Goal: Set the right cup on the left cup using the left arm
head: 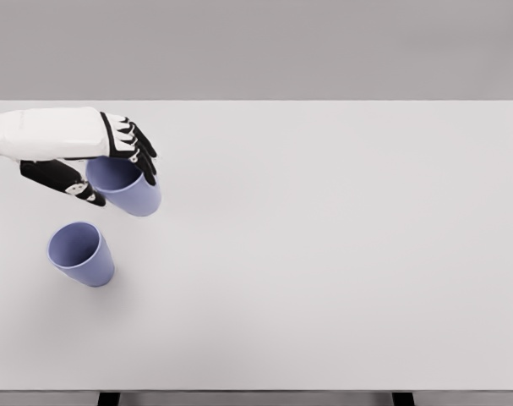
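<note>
The white worktop (324, 254) fills most of the head view and carries only the task's things, all gathered toward its left end. The landmark here is the standing cup (81, 253), a lilac-blue tumbler that sits upright on the worktop with its mouth open to the camera and nothing inside it.

Coming in from the picture's left edge, beyond the standing cup, is the white left arm (36, 133); the right arm does not show at all. Its left hand (104, 165) is wrapped around the carried cup (125, 186), a matching lilac-blue tumbler, with black fingers (142, 152) curled over the rim on one side and the thumb against the other. The carried cup lies beyond the standing cup and a little to its right, near it but clearly apart, and it appears lifted off the surface with its mouth still upward.

As a judgement, the pick-up is done and the carry is well advanced. What is left is to bring the carried cup directly over the standing cup, lower it into the open mouth, and let go.
</note>
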Robot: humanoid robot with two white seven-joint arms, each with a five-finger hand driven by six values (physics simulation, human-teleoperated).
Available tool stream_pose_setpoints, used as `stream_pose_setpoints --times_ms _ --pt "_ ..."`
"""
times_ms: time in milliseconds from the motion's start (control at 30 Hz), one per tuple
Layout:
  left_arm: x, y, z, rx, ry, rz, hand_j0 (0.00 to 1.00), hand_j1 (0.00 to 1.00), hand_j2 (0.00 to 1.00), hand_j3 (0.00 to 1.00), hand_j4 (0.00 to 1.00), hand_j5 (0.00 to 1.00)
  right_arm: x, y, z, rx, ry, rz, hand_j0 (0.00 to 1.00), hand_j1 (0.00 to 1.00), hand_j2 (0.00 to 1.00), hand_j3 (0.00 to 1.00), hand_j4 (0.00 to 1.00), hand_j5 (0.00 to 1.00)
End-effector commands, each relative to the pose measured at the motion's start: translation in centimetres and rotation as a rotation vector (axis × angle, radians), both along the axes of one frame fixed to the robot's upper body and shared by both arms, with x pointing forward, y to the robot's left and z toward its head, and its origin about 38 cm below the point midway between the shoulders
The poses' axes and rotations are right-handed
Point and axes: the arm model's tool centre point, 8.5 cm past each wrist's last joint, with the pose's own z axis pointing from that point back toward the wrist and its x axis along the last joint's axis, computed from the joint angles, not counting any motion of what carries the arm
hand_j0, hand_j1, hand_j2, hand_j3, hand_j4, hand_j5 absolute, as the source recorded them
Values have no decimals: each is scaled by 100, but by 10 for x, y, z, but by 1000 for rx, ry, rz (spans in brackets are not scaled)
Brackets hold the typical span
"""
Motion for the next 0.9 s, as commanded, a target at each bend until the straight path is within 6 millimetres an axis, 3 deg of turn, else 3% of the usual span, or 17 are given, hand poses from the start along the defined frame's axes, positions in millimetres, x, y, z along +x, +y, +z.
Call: stream_pose_setpoints --times_ms 0,500,867 --pt "-3 10 4 -4 4 28 65 65 65 65 65 65 0 0 0 1 0 1 100 100 100 100 100 100" --pt "-23 63 21 58 21 149 65 65 65 65 65 65 -1 0 0 1 1 1 100 100 100 100 100 100" --pt "-32 77 3 108 91 173 66 66 66 66 66 66 0 0 0 1 0 1 100 100 100 100 100 100"
